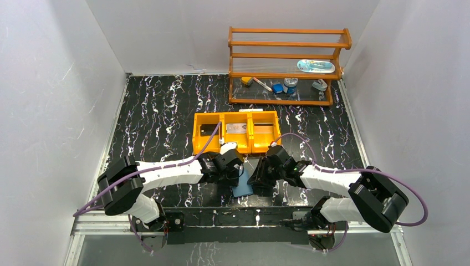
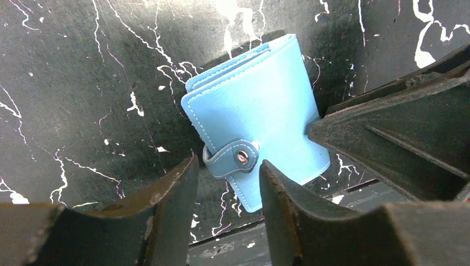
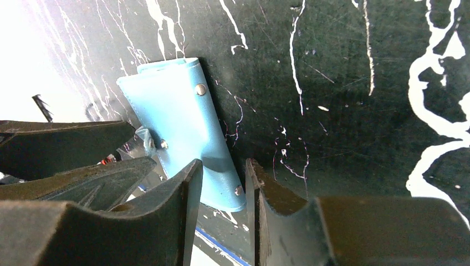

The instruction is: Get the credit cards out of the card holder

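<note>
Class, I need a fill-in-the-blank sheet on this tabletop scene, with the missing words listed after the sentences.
1. The card holder is coloured ____.
2. Its snap strap is ____, holding it closed.
3. The orange tray behind it has ____ compartments.
4. The wooden shelf stands at the far ____ corner of the table.
Missing words: blue; fastened; three; right.

Card holder point(image 2: 260, 122): showing smooth, faintly shiny blue leather-look skin; metal snap point(image 2: 242, 157) glinting.
Table top point(image 2: 83, 83): showing black marble-look finish, scuffed, semi-gloss.
Left gripper fingers point(image 2: 166, 221): looking matt, rough black plastic.
</note>
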Available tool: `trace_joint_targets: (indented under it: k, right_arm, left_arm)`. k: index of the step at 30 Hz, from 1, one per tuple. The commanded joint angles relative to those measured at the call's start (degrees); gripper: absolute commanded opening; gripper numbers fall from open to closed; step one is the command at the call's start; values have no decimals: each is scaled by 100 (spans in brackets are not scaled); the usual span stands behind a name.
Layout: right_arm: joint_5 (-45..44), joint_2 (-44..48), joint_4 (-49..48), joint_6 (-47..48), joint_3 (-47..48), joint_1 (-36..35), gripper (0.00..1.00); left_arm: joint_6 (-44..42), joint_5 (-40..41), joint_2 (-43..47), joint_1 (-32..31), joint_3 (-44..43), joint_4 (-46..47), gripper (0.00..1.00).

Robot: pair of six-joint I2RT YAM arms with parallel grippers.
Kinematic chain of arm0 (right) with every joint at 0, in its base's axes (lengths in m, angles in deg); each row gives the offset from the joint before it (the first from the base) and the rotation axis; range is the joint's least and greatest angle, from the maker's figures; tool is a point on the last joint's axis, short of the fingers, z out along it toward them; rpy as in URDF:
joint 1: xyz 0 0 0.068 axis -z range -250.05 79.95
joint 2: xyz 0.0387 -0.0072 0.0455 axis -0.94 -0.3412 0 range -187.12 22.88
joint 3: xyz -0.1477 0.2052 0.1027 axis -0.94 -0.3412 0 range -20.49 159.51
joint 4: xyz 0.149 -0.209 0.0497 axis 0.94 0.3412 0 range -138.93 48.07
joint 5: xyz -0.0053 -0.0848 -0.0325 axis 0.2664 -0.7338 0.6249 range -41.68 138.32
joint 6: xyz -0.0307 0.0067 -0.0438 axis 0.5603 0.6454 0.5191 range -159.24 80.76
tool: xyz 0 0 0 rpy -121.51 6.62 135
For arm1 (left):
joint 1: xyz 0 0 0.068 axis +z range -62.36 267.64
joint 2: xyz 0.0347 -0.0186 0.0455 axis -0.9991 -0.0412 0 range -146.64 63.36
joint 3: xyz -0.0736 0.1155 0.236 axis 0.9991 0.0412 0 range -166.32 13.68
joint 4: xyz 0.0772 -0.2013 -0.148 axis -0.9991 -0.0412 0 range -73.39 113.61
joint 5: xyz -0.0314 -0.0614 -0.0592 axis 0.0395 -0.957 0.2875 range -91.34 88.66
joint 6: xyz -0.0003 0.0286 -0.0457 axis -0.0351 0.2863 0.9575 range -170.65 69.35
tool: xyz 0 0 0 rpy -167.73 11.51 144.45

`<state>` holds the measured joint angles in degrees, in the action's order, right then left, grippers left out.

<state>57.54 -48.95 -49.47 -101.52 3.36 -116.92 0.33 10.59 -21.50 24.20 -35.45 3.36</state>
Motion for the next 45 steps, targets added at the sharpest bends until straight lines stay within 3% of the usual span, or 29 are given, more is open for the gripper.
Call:
trace_joint_targets:
  k: [1, 9, 17, 24, 35, 45]
  right_arm:
    - [-327, -44, 378, 305, 3, 25, 44]
    - [-312, 209, 483, 277, 127, 20, 45]
    - [126, 559, 222, 244, 238, 18, 46]
    - [556, 652, -660, 4, 185, 16, 43]
    - [1299, -529, -2266, -629, -174, 21, 38]
    - [666, -126, -1713, -548, -342, 20, 35]
  left_arm:
    - [-27, 72, 57, 42, -192, -255, 46]
    - [-203, -53, -21, 42, -321, -523, 55]
    - [-287, 133, 51, 38, -374, -657, 47]
    - [-206, 310, 253, 42, -339, -782, 46]
    - [-109, 330, 620, 51, -152, -638, 46]
    - [-238, 67, 198, 60, -521, -634, 52]
